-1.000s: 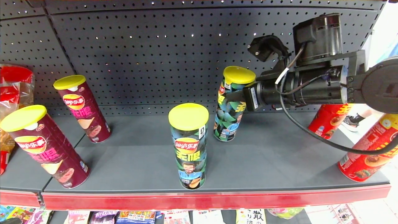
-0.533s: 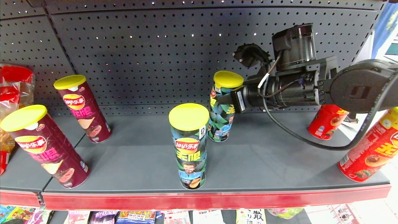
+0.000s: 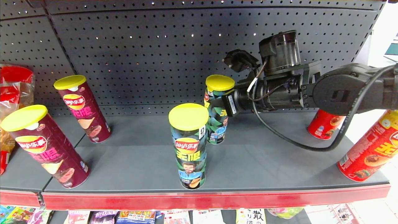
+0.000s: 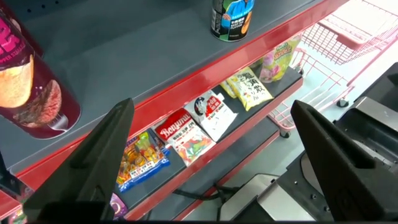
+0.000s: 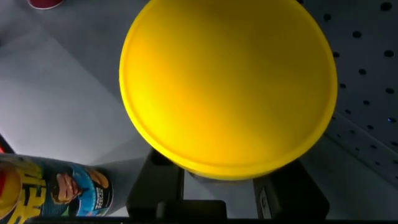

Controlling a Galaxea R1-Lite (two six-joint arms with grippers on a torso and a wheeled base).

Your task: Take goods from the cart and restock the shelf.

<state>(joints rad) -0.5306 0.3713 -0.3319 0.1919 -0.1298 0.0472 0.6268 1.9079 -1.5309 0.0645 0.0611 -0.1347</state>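
Leftward and lower is where my right arm has carried the can (image 3: 216, 119) over the last second. It was tipped and further right along the shelf (image 3: 264, 161). Now it stands almost upright, just behind the front can (image 3: 188, 146) and close to the back panel (image 3: 140, 56).

My right gripper (image 3: 219, 104) is clamped across the can's upper body, just under the yellow lid (image 5: 227, 87). From the wrist I see my fingers (image 5: 160, 186) pressed to either side of it. The can's base looks level with the shelf, but I cannot tell whether it touches or hangs a hair above.

I judge the placing nearly done: the can sits in line with its twin, well apart from the red cans (image 3: 326, 126) to the right. What is left, I think, is to settle it, let go and draw back without nudging it over. A tall narrow can tips easily, and the front can stands near enough to be knocked.

My left gripper (image 4: 211, 168) hangs out in front of the shelf's red edge, fingers (image 4: 93, 168) spread wide with nothing between them.
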